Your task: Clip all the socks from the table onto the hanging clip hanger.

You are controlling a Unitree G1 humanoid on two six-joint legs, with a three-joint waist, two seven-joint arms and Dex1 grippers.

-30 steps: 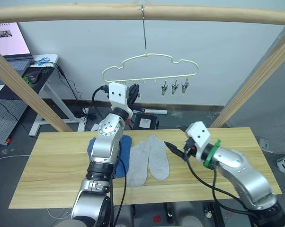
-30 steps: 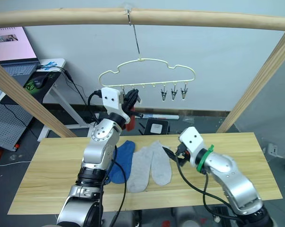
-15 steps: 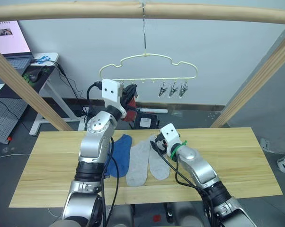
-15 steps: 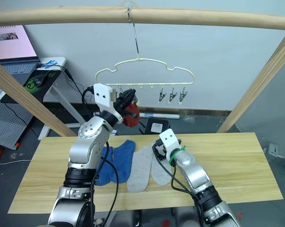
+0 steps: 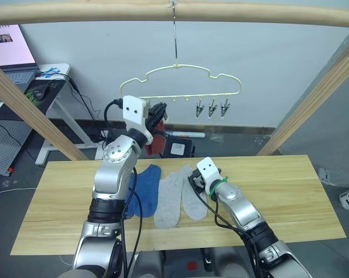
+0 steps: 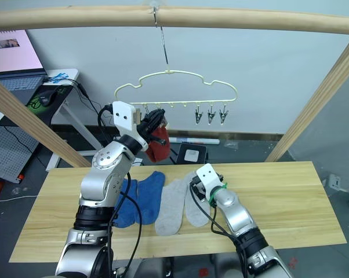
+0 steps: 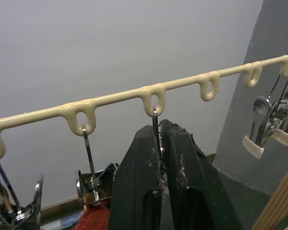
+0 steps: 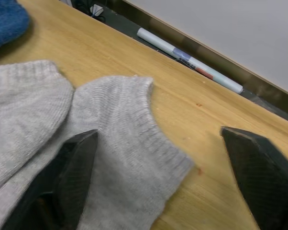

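The pale-yellow clip hanger (image 5: 180, 70) hangs by its hook from the top pole. My left gripper (image 7: 159, 125) is up at its row of clips, shut on a clip whose wire runs between the fingers. A rust-red sock (image 6: 158, 147) hangs just below, from the neighbouring clip (image 7: 89, 184). Three bare clips (image 5: 211, 108) hang on the right. Two blue socks (image 5: 144, 184) and two light grey socks (image 5: 175, 200) lie flat on the table (image 5: 290, 191). My right gripper (image 8: 158, 132) is open low over the right grey sock's cuff (image 8: 134, 143), one finger on each side.
A thick round wooden pole frame (image 5: 105, 13) spans the top, with slanted legs at both sides. A desk with a laptop (image 5: 12, 55) stands at the back left. A white tube (image 8: 187, 58) lies on the floor beyond the table's far edge.
My right arm has swung left from the table's middle right to the grey socks. My left gripper has shifted slightly left at the clips, and the rust-red sock now shows hanging.
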